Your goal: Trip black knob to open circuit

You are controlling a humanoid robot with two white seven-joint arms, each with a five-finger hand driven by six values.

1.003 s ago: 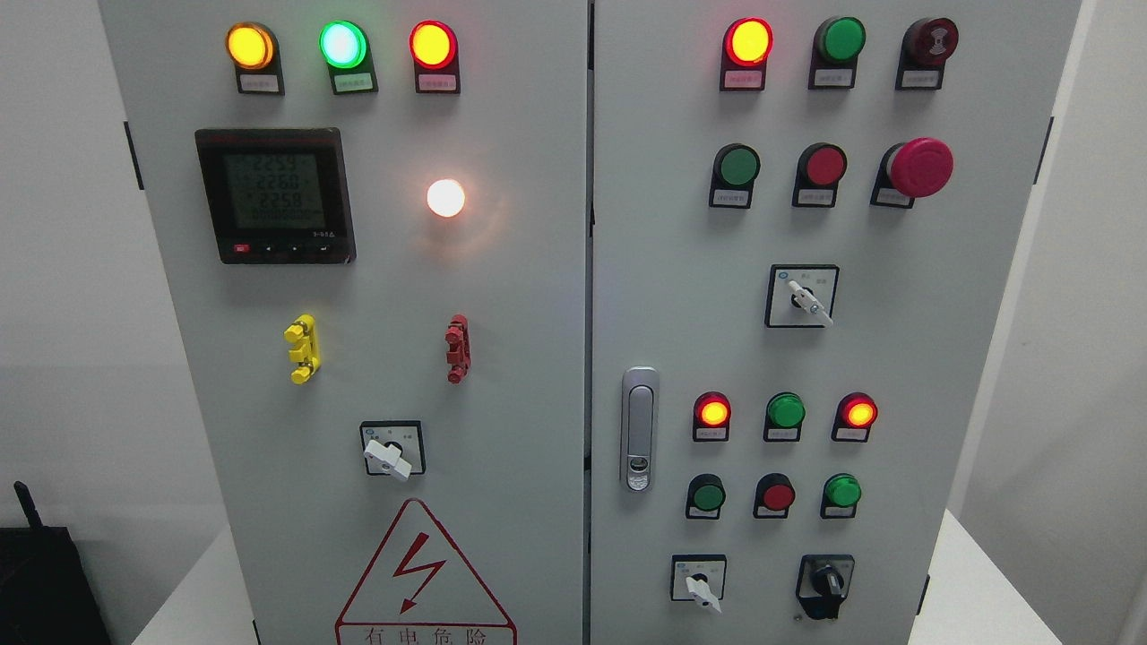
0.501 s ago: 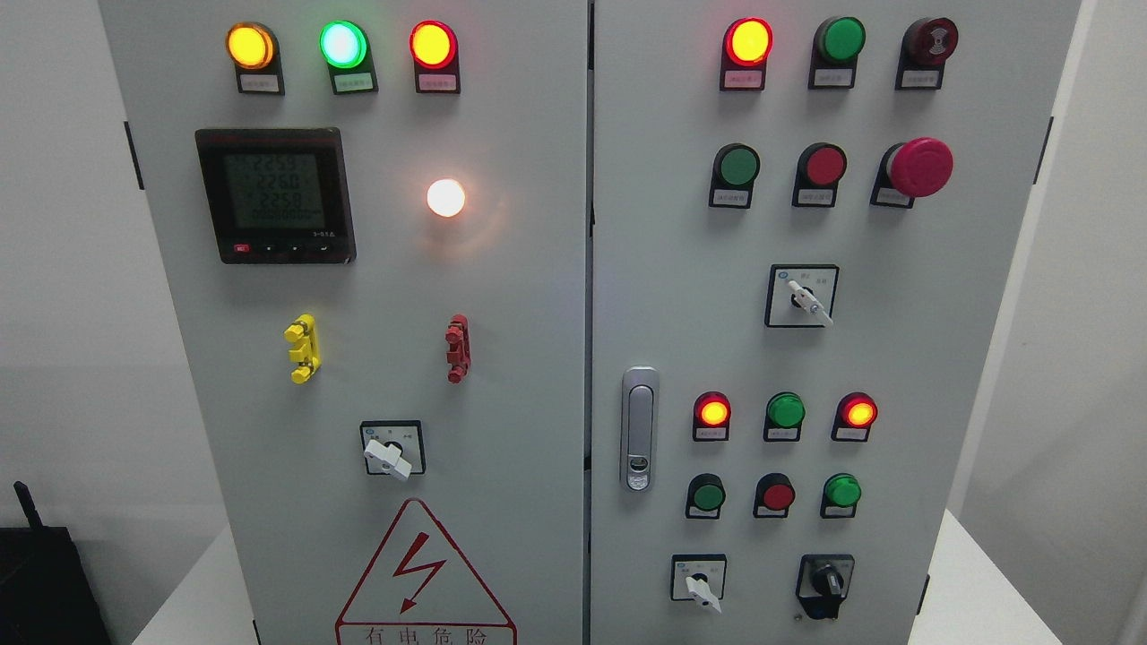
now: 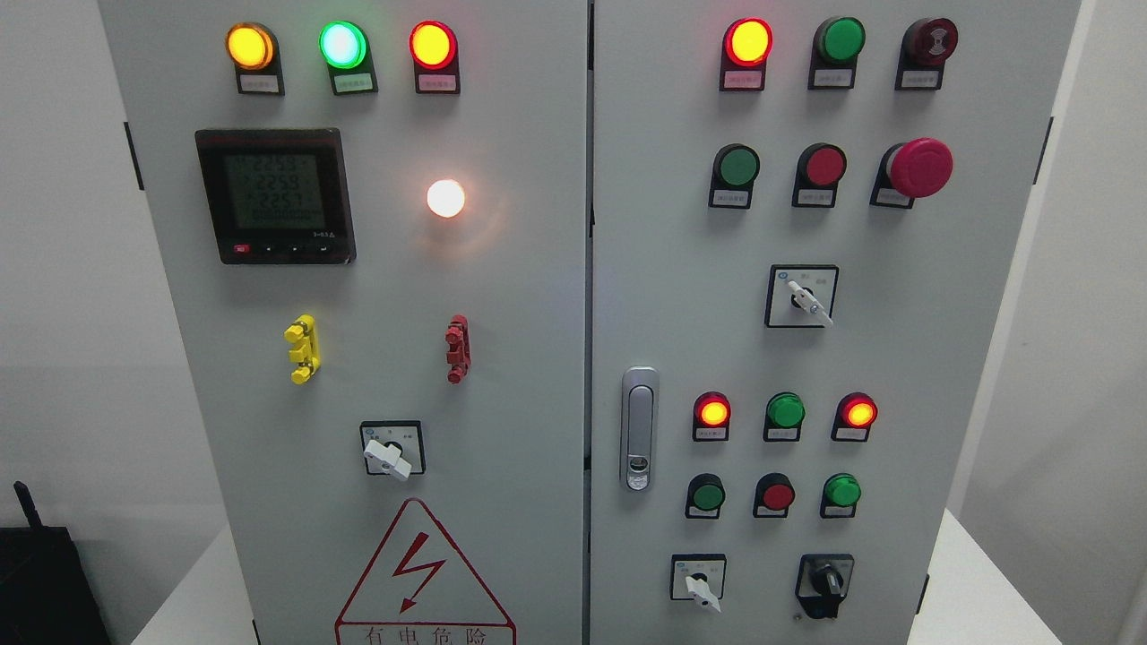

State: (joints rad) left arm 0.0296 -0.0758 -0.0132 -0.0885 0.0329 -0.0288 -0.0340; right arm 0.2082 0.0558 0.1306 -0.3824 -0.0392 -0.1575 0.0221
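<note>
The black knob (image 3: 826, 585) sits at the lower right of the grey cabinet's right door (image 3: 941, 358), its handle pointing roughly downward. To its left is a white selector switch (image 3: 699, 584). Neither of my hands nor any arm shows in the head view.
The right door carries lit red lamps (image 3: 748, 41), green and red push buttons, a red mushroom stop button (image 3: 919, 167), another white selector (image 3: 805, 298) and a metal door latch (image 3: 639, 428). The left door has a meter (image 3: 275, 194), lamps and a warning triangle (image 3: 421, 578).
Only the digits on the meter display have changed; the knob and switches stand as before.
</note>
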